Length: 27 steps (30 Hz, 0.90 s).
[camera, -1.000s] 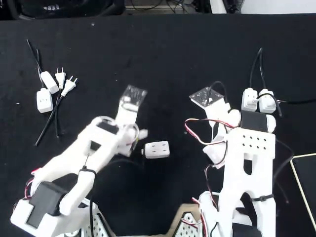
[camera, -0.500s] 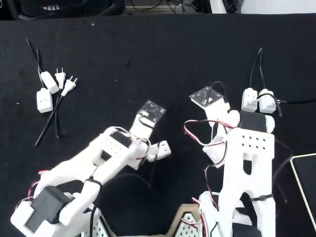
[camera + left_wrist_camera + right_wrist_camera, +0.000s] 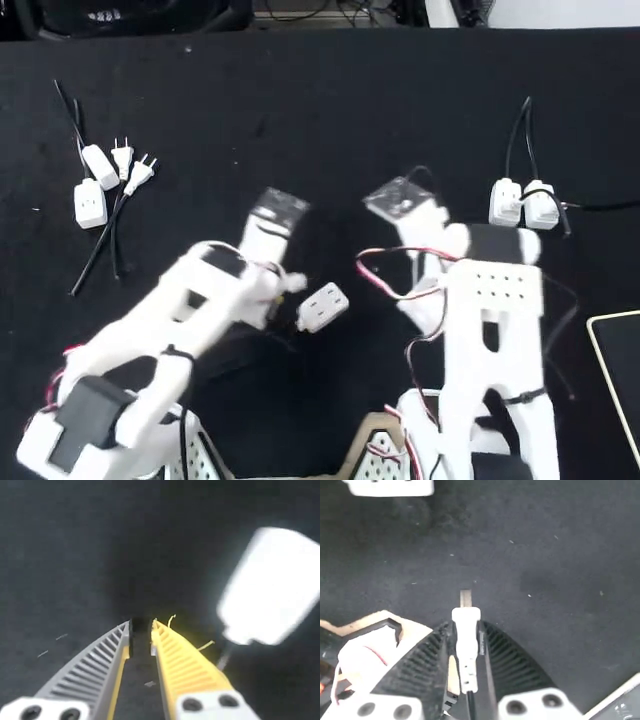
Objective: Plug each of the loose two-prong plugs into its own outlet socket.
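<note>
A white outlet socket block (image 3: pixel 322 306) lies tilted on the black table between the two arms. My left gripper (image 3: pixel 292 284) sits just left of it; in the left wrist view the left gripper (image 3: pixel 141 626) has its fingers together with nothing between them, and the socket block (image 3: pixel 270 587) shows as a white shape beside them. My right gripper (image 3: pixel 466 630) is shut on a white two-prong plug (image 3: pixel 465 625), prongs pointing forward over bare table. The socket block (image 3: pixel 387 486) lies farther ahead of it.
At the far left lie two loose plugs (image 3: pixel 130 165) and two white socket pieces (image 3: pixel 92 185) with black cables. Two white plug-and-socket pieces (image 3: pixel 523 202) with cables sit at the right. A yellow-edged dark panel (image 3: pixel 615 370) lies at the right edge.
The left arm swung right against the socket block, then drew back left; the block now lies tilted and slightly lower. The right arm shifted a little to the left.
</note>
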Tool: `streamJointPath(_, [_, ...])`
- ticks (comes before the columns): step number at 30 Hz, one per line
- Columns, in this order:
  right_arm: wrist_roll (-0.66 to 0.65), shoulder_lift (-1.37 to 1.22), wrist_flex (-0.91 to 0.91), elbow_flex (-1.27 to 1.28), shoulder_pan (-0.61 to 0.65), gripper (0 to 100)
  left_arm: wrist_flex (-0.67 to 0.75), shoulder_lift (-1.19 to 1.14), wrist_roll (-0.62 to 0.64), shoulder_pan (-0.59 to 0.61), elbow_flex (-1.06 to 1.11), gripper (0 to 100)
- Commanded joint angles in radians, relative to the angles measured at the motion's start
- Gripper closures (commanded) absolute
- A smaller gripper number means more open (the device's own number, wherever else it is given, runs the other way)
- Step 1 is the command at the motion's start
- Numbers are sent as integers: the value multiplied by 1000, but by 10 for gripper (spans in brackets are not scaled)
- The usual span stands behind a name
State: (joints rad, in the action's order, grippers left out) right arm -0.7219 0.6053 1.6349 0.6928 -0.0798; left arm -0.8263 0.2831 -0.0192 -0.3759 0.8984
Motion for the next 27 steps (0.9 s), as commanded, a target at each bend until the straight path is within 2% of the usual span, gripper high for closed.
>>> streamJointPath(1, [72, -93, 26, -61, 157, 988, -152, 132, -11, 150, -82, 920])
streamJointPath(6, [92, -248, 25, -200, 264, 988, -218, 347, -80, 302, 24, 920])
streamJointPath(11, [92, -374, 31, -300, 351, 988, -173, 549, -201, 421, 239, 920])
streamJointPath(14, [123, -450, 34, -355, 394, 988, -149, 646, -213, 483, 329, 920])
streamJointPath(17, [193, -516, 40, -426, 428, 988, -143, 720, -206, 490, 389, 920])
streamJointPath(21, [230, -618, 120, -529, 480, 988, -140, 799, -189, 420, 483, 920])
streamJointPath(27, [285, -771, 129, -641, 488, 988, -87, 879, -170, 397, 570, 920])
